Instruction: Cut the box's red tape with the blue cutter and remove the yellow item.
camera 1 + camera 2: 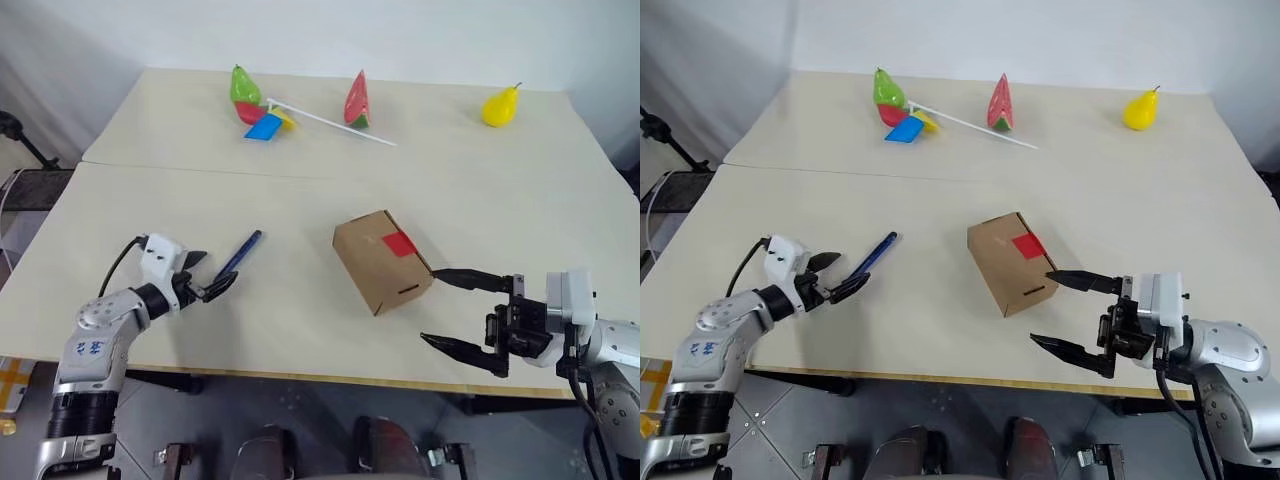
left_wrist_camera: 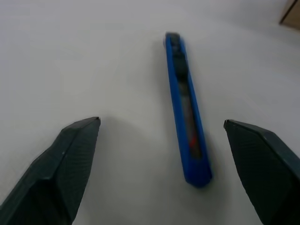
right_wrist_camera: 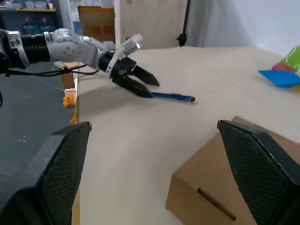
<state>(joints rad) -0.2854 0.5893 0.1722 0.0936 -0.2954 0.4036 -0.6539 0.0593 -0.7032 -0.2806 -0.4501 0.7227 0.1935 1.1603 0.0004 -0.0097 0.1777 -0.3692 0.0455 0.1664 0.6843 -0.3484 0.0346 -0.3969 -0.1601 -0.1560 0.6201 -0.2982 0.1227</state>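
Note:
The box (image 1: 382, 262), a small brown carton, lies closed on the table near its front edge, with the red tape (image 1: 399, 243) on its upper face. Left of it lies the slim blue cutter (image 1: 238, 254). My left gripper (image 1: 214, 272) is open at the cutter's near end; in the left wrist view the cutter (image 2: 187, 112) lies on the table between the fingers, untouched. My right gripper (image 1: 431, 306) stands open just right of the box, its upper fingertip close to the box's corner, holding nothing. The yellow item is in view.
At the table's far side lie a yellow pear toy (image 1: 500, 106), a red watermelon-slice toy (image 1: 357, 100), a green toy (image 1: 243, 86) and a pinwheel (image 1: 265, 122) on a white stick. A seam (image 1: 300, 175) crosses the tabletop. The table's front edge (image 1: 300, 375) runs just below both grippers.

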